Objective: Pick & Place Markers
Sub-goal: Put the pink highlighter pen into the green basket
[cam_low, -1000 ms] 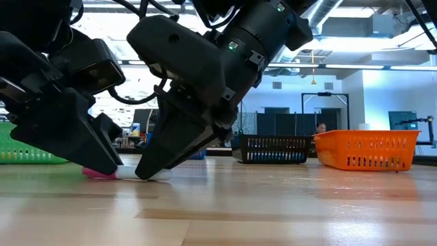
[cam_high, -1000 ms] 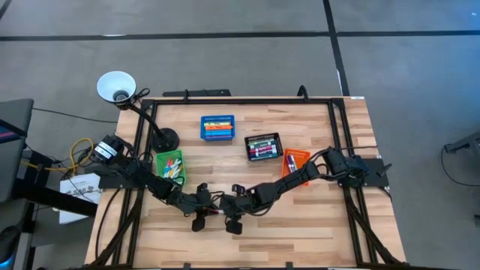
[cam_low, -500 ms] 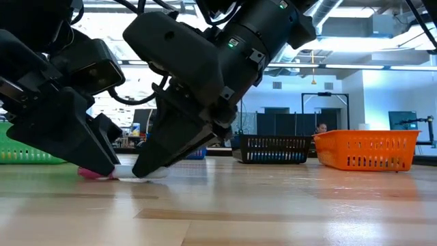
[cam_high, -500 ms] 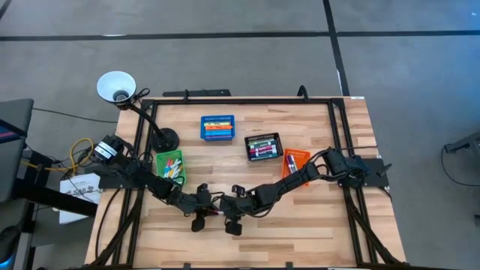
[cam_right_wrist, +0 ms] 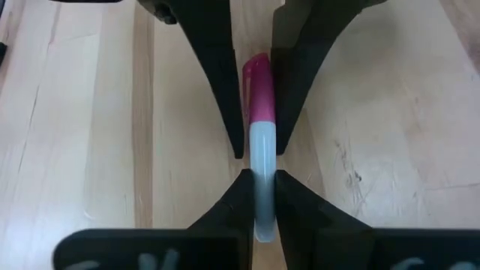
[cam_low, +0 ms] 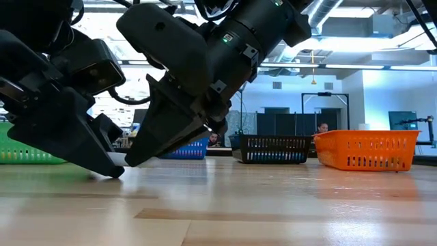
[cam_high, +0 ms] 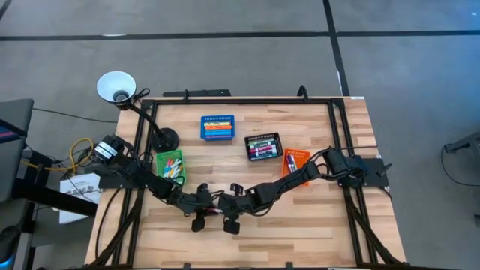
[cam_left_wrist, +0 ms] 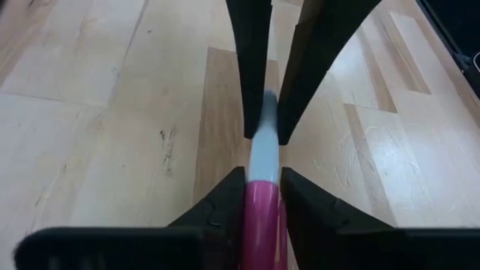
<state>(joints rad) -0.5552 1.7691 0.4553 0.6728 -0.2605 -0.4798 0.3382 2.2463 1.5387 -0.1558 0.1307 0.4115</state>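
Note:
One marker (cam_left_wrist: 263, 161), with a pale barrel and a pink cap, is held between both grippers low over the table's middle near part. My left gripper (cam_left_wrist: 262, 176) is shut on the cap end and shows on the left in the low view (cam_low: 113, 171). My right gripper (cam_right_wrist: 259, 180) is shut on the barrel end, tip to tip with the left one (cam_high: 223, 213). In the low view only a pale bit of the barrel (cam_low: 117, 158) shows between the two sets of fingers. More markers lie in the bins. My left gripper pinches the marker's pink cap (cam_left_wrist: 262, 214) between its two fingers, which slant down from the table's left side and lie along the marker. The marker runs on toward the other gripper, close above the table. My right gripper pinches the marker's pale barrel (cam_right_wrist: 262, 161) between its two fingers, slanting down from the table's right side, along the marker. The barrel end (cam_low: 117, 158) stands clear of the table top.
Four small bins stand behind the grippers: green (cam_high: 170, 166), blue (cam_high: 217, 127), black (cam_high: 263, 147) and orange (cam_high: 294, 162), each with markers in it. A white desk lamp (cam_high: 116, 87) stands at the far left on a dark base (cam_high: 163, 139). Bare wood lies toward the near edge.
My right gripper's fingertips have risen a little off the table and drawn closer to the left gripper. The marker lay flat on the table with cap and barrel both showing. Its barrel end is now lifted, and the pink cap is hidden behind the left fingers in the low view.

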